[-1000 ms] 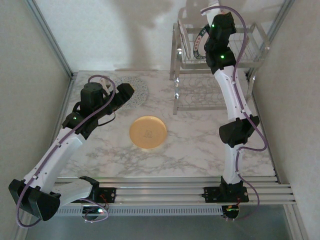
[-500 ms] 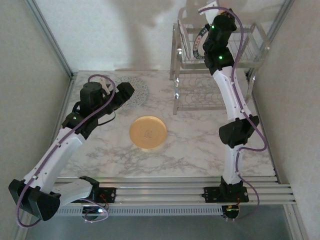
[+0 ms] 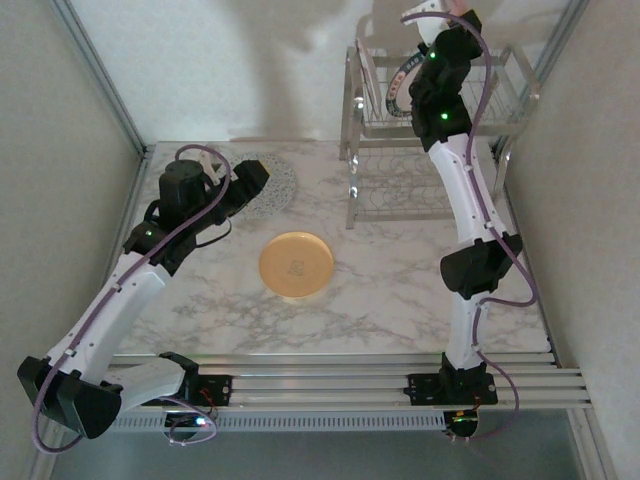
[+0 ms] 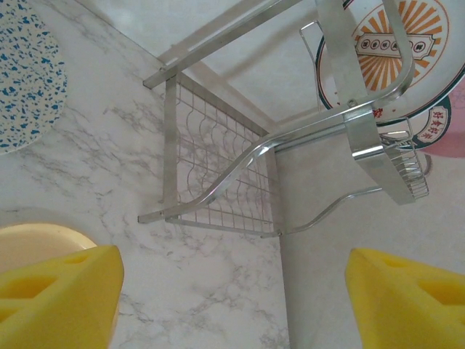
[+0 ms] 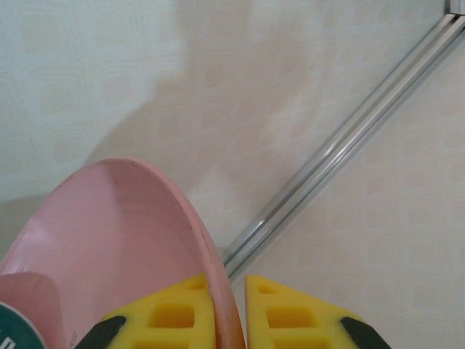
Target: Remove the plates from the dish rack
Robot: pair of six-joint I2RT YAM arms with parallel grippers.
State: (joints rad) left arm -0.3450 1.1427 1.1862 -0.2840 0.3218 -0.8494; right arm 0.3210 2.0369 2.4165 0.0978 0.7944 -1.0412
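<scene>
My right gripper [image 5: 231, 320] is shut on the rim of a pink plate [image 5: 109, 240], which stands on edge between its yellow pads. In the top view this gripper [image 3: 445, 18] hangs high over the upper basket of the chrome dish rack [image 3: 440, 110]. A teal-rimmed plate [image 3: 400, 85] stands upright in that basket, and it has an orange centre [image 4: 392, 51]. A tan-orange plate [image 3: 296, 265] lies flat mid-table. The blue-speckled plate [image 3: 275, 180] lies at the back left. My left gripper [image 3: 252, 182] hovers open over it with nothing between its pads [image 4: 58, 298].
The rack's lower tier [image 4: 218, 167] is bare wire, and its legs stand on the marble table [image 3: 390, 290] at the back right. Walls close in behind and to both sides. An aluminium rail [image 3: 350, 375] runs along the near edge.
My right gripper has risen a little above the rack with the pink plate in it. The left arm has barely moved.
</scene>
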